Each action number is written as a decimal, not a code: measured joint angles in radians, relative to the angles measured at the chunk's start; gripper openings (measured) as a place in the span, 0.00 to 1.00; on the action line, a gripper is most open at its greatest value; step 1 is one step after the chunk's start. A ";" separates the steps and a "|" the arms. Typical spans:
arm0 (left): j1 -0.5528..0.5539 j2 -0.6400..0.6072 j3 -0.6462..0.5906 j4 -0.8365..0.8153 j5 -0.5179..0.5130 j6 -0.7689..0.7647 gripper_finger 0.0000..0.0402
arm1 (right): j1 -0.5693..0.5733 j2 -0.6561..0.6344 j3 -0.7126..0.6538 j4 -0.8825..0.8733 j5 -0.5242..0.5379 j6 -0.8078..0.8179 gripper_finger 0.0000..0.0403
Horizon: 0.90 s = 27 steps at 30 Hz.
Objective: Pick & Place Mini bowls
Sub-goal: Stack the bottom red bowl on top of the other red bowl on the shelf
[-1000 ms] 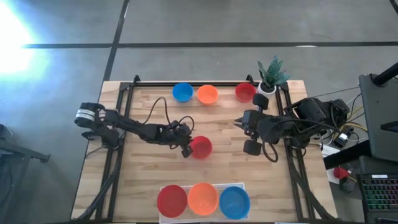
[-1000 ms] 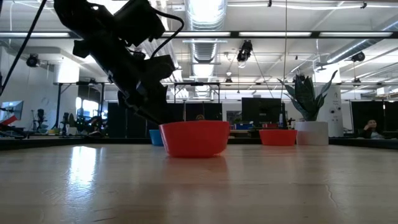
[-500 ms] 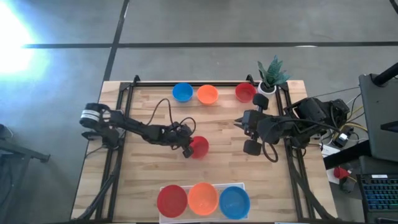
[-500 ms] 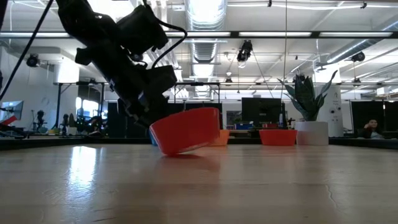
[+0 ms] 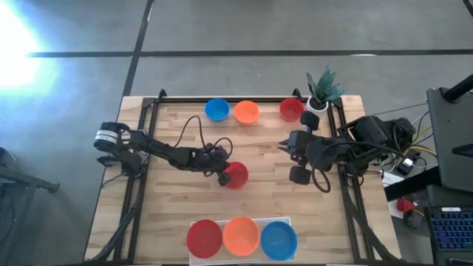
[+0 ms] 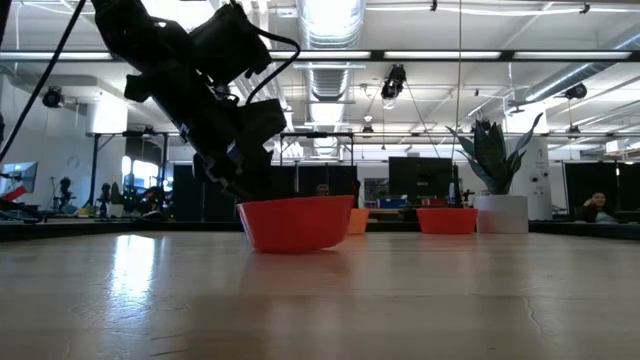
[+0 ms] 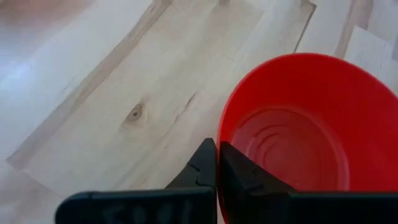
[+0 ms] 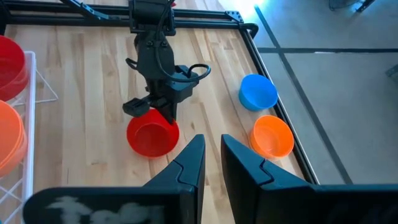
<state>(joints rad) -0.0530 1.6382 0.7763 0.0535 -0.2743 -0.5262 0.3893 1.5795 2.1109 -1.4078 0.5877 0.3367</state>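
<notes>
Left claw (image 5: 224, 176) is clenched on the rim of a red bowl (image 5: 236, 174) at the middle of the table (image 5: 170, 199); the low view shows the bowl tipped slightly on the wood. Right claw (image 5: 283, 146) hangs over the table's right side, holding nothing, its fingers slightly parted. Blue (image 5: 216, 109), orange (image 5: 246, 112) and red (image 5: 290, 109) bowls line the far edge. Three more bowls sit in the white tray (image 5: 290, 222) at the near edge.

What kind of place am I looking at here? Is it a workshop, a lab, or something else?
Most likely a robotics lab in a big open hall. Two dark robot arms work over a wooden table with small bowls; the left gripper pinches a red bowl. Behind are exposed ceiling ducts and desks with monitors.
</notes>
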 joint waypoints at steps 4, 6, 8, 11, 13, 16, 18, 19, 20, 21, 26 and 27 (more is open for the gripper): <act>0.009 -0.040 -0.001 -0.014 -0.012 0.034 0.00 | 0.000 0.000 0.000 0.000 0.000 0.000 0.12; 0.018 -0.071 -0.002 -0.027 -0.017 0.045 0.00 | 0.000 0.000 0.000 0.000 0.000 0.000 0.12; 0.026 -0.107 -0.002 -0.050 -0.028 0.055 0.00 | 0.000 0.000 0.000 0.000 0.000 0.000 0.12; 0.033 -0.172 -0.002 -0.101 -0.054 0.063 0.00 | 0.000 0.000 0.000 0.000 0.000 0.000 0.12; 0.032 -0.224 -0.002 -0.133 -0.074 0.071 0.00 | 0.000 0.000 0.000 0.000 0.000 0.000 0.12; 0.032 -0.309 -0.002 -0.199 -0.084 0.074 0.00 | 0.000 0.000 0.000 0.000 0.000 0.000 0.12; 0.032 -0.366 -0.002 -0.247 -0.085 0.082 0.00 | 0.000 0.000 0.000 0.000 0.000 0.000 0.12; 0.032 -0.394 -0.002 -0.266 -0.086 0.085 0.00 | 0.000 0.000 0.000 0.000 0.001 0.000 0.12; 0.032 -0.424 -0.002 -0.287 -0.086 0.086 0.00 | 0.000 0.000 0.000 0.000 0.001 0.000 0.12; 0.032 -0.453 -0.002 -0.311 -0.086 0.086 0.00 | 0.000 0.000 0.000 0.000 0.001 0.000 0.12; 0.031 -0.560 0.058 -0.501 -0.085 0.078 0.00 | 0.000 0.000 0.000 0.001 0.000 0.000 0.12; 0.029 -0.570 0.081 -0.540 -0.084 0.077 0.00 | 0.000 0.000 0.000 0.001 0.001 0.000 0.12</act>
<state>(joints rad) -0.0240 1.0678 0.8574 -0.4863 -0.3587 -0.4490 0.3893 1.5795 2.1109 -1.4071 0.5884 0.3370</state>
